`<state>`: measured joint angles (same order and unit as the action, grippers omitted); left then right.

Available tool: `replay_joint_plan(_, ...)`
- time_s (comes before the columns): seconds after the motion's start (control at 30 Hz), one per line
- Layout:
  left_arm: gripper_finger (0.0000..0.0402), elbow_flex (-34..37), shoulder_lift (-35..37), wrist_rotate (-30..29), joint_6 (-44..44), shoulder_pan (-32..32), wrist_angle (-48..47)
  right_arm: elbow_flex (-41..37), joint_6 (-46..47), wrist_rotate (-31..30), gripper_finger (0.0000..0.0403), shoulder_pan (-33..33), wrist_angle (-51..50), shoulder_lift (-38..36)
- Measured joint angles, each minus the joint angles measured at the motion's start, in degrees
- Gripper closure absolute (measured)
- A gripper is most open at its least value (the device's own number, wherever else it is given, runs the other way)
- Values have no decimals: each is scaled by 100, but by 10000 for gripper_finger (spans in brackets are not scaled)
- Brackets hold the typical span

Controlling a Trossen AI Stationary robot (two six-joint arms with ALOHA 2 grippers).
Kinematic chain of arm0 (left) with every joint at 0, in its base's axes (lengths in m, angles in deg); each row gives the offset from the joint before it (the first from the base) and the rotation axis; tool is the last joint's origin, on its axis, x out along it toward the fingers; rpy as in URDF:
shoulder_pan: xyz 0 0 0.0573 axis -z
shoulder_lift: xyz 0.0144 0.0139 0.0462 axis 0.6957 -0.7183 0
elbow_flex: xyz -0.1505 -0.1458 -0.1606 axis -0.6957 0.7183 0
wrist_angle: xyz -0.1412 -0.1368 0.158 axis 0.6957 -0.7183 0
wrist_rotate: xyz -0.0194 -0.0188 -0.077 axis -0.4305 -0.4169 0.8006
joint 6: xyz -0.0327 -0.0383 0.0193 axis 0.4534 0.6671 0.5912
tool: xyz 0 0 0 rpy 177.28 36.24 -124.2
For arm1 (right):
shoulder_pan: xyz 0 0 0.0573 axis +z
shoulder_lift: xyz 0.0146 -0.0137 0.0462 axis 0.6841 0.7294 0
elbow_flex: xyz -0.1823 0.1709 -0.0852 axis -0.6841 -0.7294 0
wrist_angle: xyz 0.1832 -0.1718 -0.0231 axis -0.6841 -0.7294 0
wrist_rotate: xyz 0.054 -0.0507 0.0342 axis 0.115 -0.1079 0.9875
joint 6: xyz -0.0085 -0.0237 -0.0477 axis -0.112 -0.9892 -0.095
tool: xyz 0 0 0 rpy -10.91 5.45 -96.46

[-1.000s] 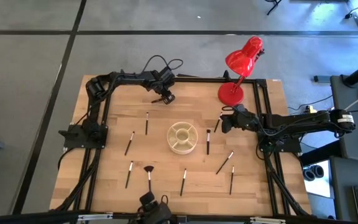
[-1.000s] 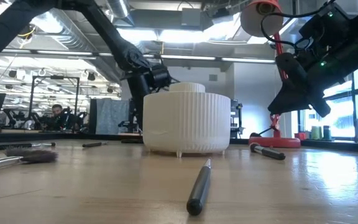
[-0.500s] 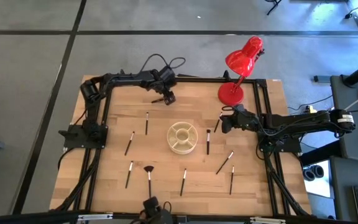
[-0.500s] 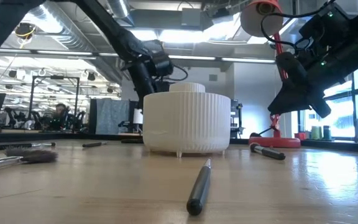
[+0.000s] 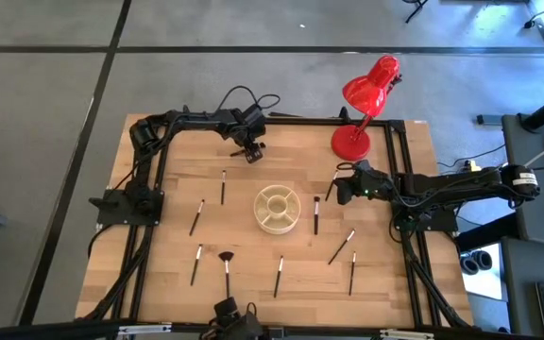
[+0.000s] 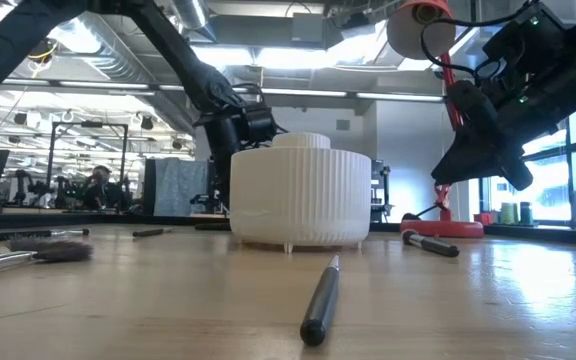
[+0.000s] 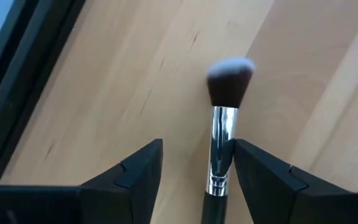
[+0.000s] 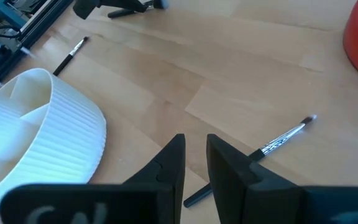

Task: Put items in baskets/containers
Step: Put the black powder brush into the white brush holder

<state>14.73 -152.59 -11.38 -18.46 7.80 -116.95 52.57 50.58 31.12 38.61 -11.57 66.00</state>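
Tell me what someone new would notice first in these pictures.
Probably the red lamp at the table's far edge, right of centre, and the cream cup in the middle with thin brushes scattered around it. Next, the left gripper near the far edge, jaws open around a brush with a dark, pale-tipped head, while the right gripper sits between lamp and cup.

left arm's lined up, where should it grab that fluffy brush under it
Grip the brush on its silver ferrule or the dark handle just behind it, not the soft bristle head. It lies flat on the table, so come straight down; the open left hand already has a finger on either side.
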Motion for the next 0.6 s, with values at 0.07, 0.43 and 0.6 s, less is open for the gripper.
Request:
replay_joint_plan(0.07,223,0,0,5,2,-21,8,0,0,1,336,0,0,0)
replay_joint_plan(0.43,276,-19,-165,13,55,-21,104,0,-2,104,336,0,0,0)
replay_joint_plan(0.6,292,-26,-260,32,54,-21,101,0,0,106,336,0,-1,0)
